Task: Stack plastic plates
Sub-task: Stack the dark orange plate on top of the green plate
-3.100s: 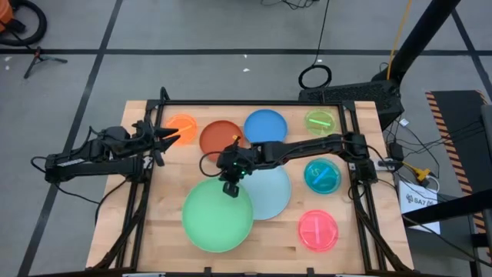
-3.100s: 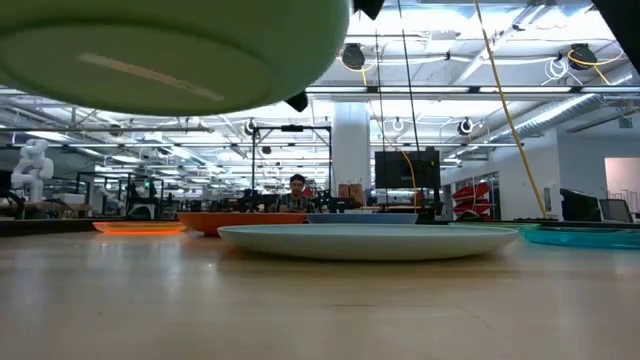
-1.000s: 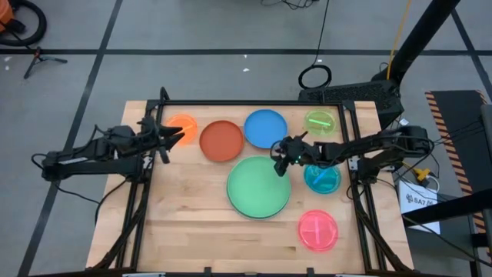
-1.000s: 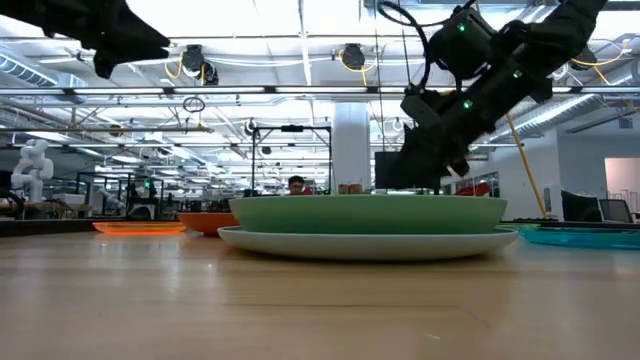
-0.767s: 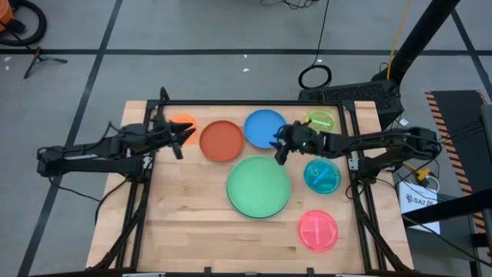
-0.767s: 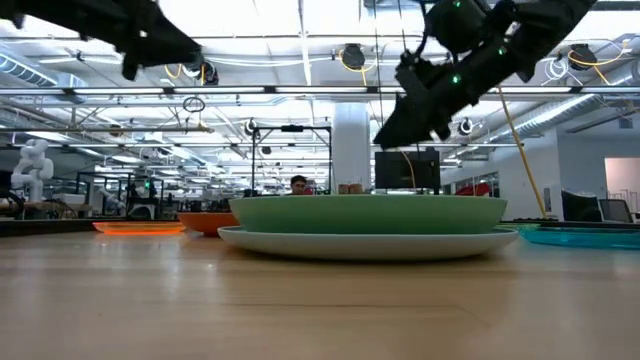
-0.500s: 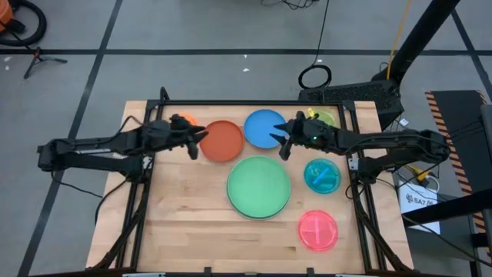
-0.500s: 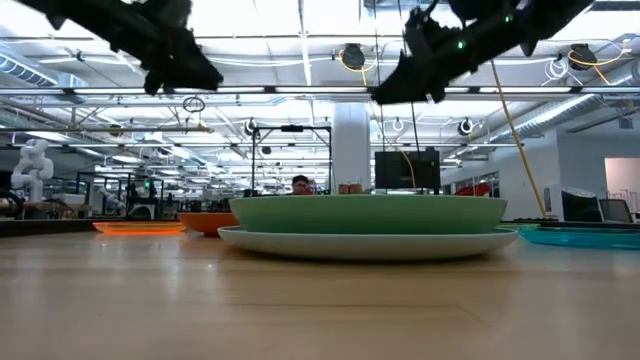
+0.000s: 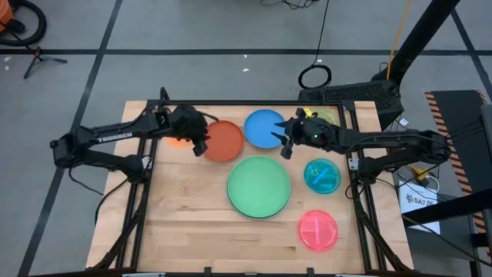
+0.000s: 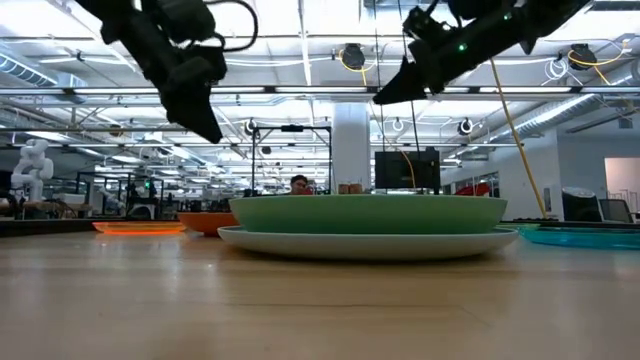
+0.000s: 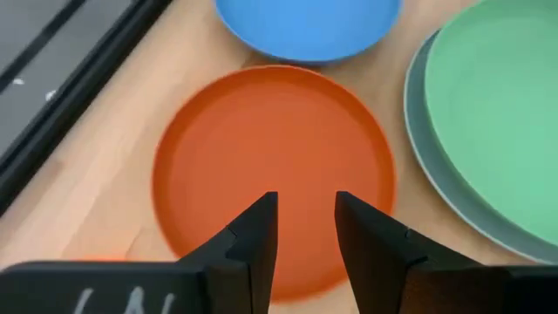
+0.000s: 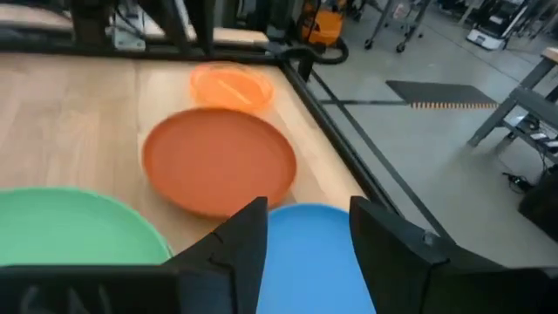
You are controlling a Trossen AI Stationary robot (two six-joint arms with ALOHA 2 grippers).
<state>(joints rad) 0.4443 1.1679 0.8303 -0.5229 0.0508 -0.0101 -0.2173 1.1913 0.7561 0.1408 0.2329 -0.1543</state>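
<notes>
The large green plate (image 9: 258,186) lies on the light blue plate (image 10: 370,243), mid-table. Behind them lie the rust-red plate (image 9: 224,141) and the blue plate (image 9: 264,127). My left gripper (image 9: 201,146) hovers open above the rust-red plate's (image 11: 275,157) left edge, pointing down. My right gripper (image 9: 286,146) hangs open above the blue plate's (image 12: 305,253) right edge. The small orange plate (image 12: 231,85) and lime plate (image 9: 323,117) are partly hidden by the arms. The teal plate (image 9: 321,175) and pink plate (image 9: 317,230) lie at the right.
A dark frame (image 9: 231,101) runs round the wooden table top (image 9: 184,223). Bare wood shows at the near left. Beyond the table the low view shows a workshop hall with a person (image 10: 297,184) far off.
My left gripper has gone toward the table's right, from beside the orange plate to above the rust-red plate's left edge, and has come lower. My right gripper has risen from the green plate's far rim and gone toward the far edge, to the blue plate. The plates lie still.
</notes>
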